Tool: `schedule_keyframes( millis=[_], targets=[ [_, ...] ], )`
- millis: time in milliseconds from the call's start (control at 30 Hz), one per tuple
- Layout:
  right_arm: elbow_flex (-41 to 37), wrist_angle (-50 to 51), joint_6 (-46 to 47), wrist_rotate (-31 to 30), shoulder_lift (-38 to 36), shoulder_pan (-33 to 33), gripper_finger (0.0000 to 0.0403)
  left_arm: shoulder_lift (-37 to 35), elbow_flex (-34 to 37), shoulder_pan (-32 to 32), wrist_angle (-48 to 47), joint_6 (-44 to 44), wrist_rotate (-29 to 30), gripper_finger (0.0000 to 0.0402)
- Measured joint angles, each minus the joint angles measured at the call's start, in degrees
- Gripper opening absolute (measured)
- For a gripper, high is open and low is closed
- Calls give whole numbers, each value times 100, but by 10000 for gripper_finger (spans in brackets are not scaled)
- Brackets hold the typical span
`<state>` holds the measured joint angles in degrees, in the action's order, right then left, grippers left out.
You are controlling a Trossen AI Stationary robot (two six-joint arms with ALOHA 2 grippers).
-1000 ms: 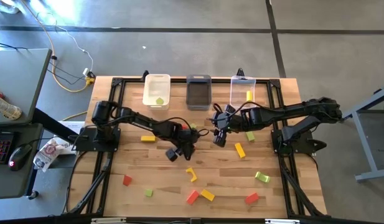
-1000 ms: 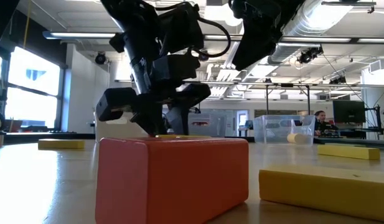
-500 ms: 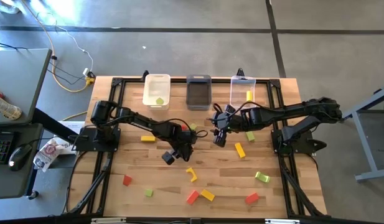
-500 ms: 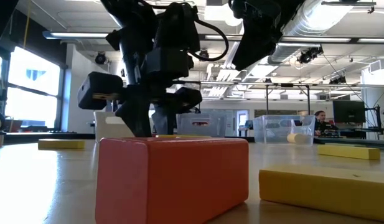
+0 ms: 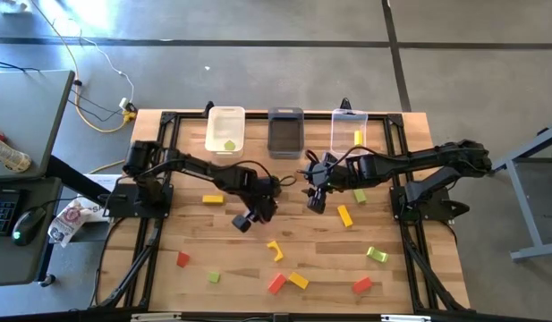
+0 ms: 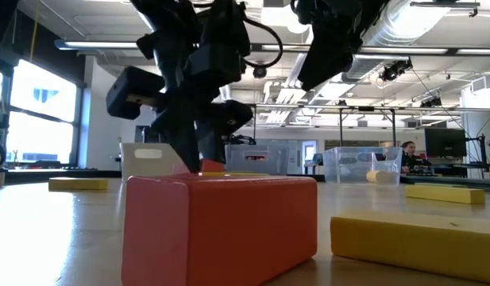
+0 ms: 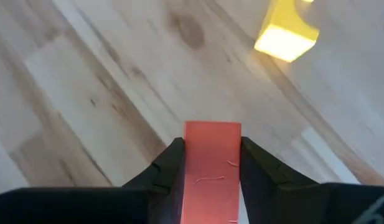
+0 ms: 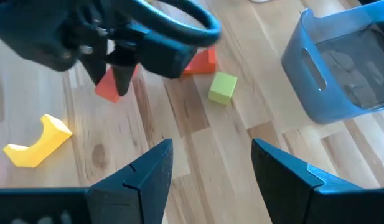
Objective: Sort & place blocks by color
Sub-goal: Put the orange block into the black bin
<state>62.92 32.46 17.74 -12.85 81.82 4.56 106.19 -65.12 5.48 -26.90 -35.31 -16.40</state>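
Near the counter's (image 5: 168, 241) middle, a red block (image 7: 210, 165) is pinched in the left gripper's (image 7: 210, 163) jaws above the wood. Beside it, the right gripper's (image 8: 210, 163) jaws are spread, empty.

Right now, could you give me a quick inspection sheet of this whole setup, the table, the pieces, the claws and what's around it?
Surface: wooden table in a black frame.
Job's things: red, yellow and green blocks scattered on the near half; white bin holds one green block, clear bin one yellow, grey bin looks empty.
Clutter: nothing seen on the table.
Grippers: left gripper shut on a red block, lifted at mid-table; right gripper open, hovering beside it.
Cables: yellow cable on the floor.
Surroundings: desk with a mouse; concrete floor.
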Motion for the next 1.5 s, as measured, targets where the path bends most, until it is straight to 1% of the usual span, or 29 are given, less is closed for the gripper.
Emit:
schedule_keyframes(
  millis=[133,267,500,567,667,767,900,1167,1200,1367,1500],
  targets=[
    [0,6,-5,106,0,0,204,-39,-7,102,216,73,-235,91],
    [0,-14,-17,221,0,0,204,-97,-7,166,377,113,-250,91],
    [0,-12,-20,220,0,0,204,-311,-11,199,550,160,-283,91],
    [0,-12,-20,220,0,0,204,-359,-22,201,723,168,-300,91],
    [0,-25,-22,220,0,0,204,-546,-11,214,735,215,-306,91],
    [0,-31,-83,218,0,0,204,-758,-21,214,793,256,-524,91],
    [0,-67,-192,214,0,0,204,-1123,-20,223,898,321,-545,91],
    [0,-259,-783,202,0,0,204,-1872,-20,331,1074,426,-547,92],
    [0,-300,-892,201,0,0,204,-1945,-22,346,1206,427,-551,92],
    [0,-597,-1487,202,0,0,204,-2196,-26,473,1676,670,-553,92],
    [0,-805,-1777,177,0,0,204,-2293,-24,594,1935,919,-551,92]
  ],
)
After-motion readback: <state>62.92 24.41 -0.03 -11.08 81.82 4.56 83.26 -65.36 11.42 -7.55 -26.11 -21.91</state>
